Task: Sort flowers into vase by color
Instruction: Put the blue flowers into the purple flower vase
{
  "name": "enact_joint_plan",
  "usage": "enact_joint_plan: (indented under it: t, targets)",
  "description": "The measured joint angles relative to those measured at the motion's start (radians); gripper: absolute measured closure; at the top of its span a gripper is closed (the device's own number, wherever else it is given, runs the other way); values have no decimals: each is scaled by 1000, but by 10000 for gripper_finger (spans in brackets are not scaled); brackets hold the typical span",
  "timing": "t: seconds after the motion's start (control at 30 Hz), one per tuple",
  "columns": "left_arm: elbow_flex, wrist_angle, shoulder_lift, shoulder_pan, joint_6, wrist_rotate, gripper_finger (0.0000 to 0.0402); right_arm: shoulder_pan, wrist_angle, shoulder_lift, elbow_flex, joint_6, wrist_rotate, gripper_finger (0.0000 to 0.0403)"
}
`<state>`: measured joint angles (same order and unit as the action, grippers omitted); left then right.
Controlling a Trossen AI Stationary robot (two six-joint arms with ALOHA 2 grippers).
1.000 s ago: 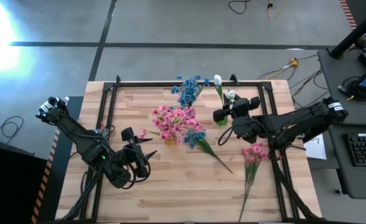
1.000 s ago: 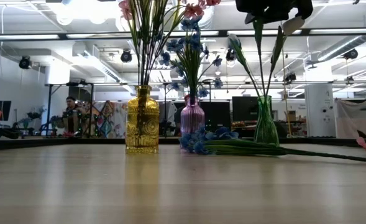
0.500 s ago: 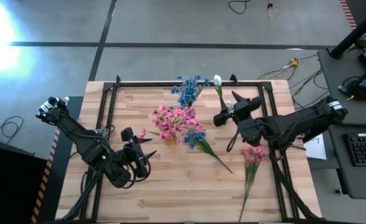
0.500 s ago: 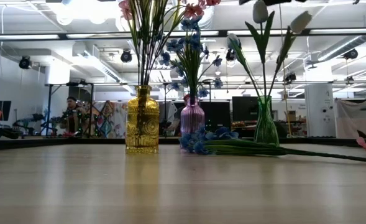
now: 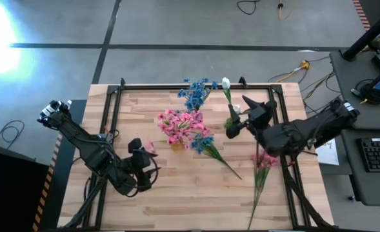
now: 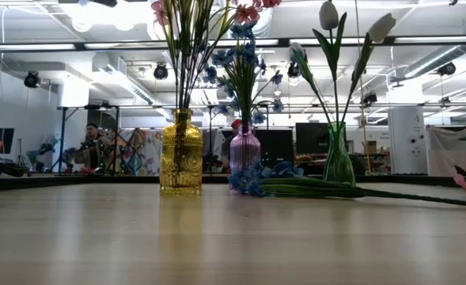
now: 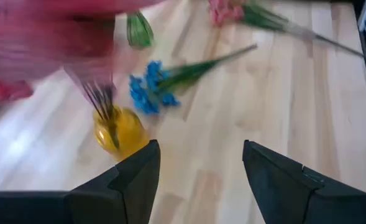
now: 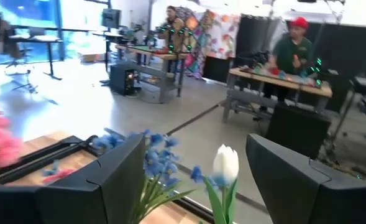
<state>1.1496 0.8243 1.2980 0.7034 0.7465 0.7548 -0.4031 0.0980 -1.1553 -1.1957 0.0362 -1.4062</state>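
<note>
Three vases stand near the table's far middle: a yellow vase (image 6: 180, 154) with pink flowers (image 5: 180, 124), a purple vase (image 6: 244, 148) with blue flowers (image 5: 195, 94), and a green vase (image 6: 339, 157) with white tulip buds (image 6: 328, 14). One blue spray (image 5: 212, 150) and one pink spray (image 5: 262, 164) lie flat on the boards. My right gripper (image 5: 239, 116) hovers open above the green vase, with a white bud (image 8: 225, 165) ahead of its fingers. My left gripper (image 5: 144, 154) waits open at the near left, pointing toward the yellow vase (image 7: 117, 130).
A black frame (image 5: 115, 106) runs around the wooden tabletop. Bare boards (image 5: 190, 193) stretch along the near side. Beyond the far edge the room holds benches and people (image 8: 293, 53). A desk with a keyboard (image 5: 377, 154) stands to the right.
My right gripper has opened, let go of a white tulip and risen out of the low view. The tulip now stands upright in the green vase. My left gripper has turned at its wrist in place.
</note>
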Motion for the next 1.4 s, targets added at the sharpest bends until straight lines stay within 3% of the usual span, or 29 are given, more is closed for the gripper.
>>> enact_joint_plan:
  t: [0.13, 0.33, 0.5, 0.67, 0.73, 0.9, 1.0, 1.13, 1.4]
  targets:
    - [0, 28, 16, 1, 67, -77, 187, -72, -2, -8, -44, -81, 22, 131]
    - [0, 64, 60, 16, 143, -197, 187, -189, 1, -41, -106, -140, 289, 139]
    - [0, 73, 96, 39, 154, -199, 187, -266, 11, -91, -125, -72, 475, 149]
    - [0, 73, 117, 43, 160, -199, 187, -309, 143, -144, -136, 112, 502, 158]
    - [0, 72, 122, 43, 162, -198, 187, -309, 236, -168, -139, 232, 508, 161]
    - [0, 66, 126, 43, 163, -180, 187, -282, 448, -260, -137, 525, 684, 162]
    - [0, 56, 127, 43, 164, -155, 187, -263, 554, -337, -136, 646, 716, 154]
    - [0, 47, 126, 43, 165, -136, 187, -224, 683, -436, -134, 732, 780, 133]
    - [0, 33, 126, 44, 165, -133, 187, -105, 712, -564, -84, 684, 859, 96]
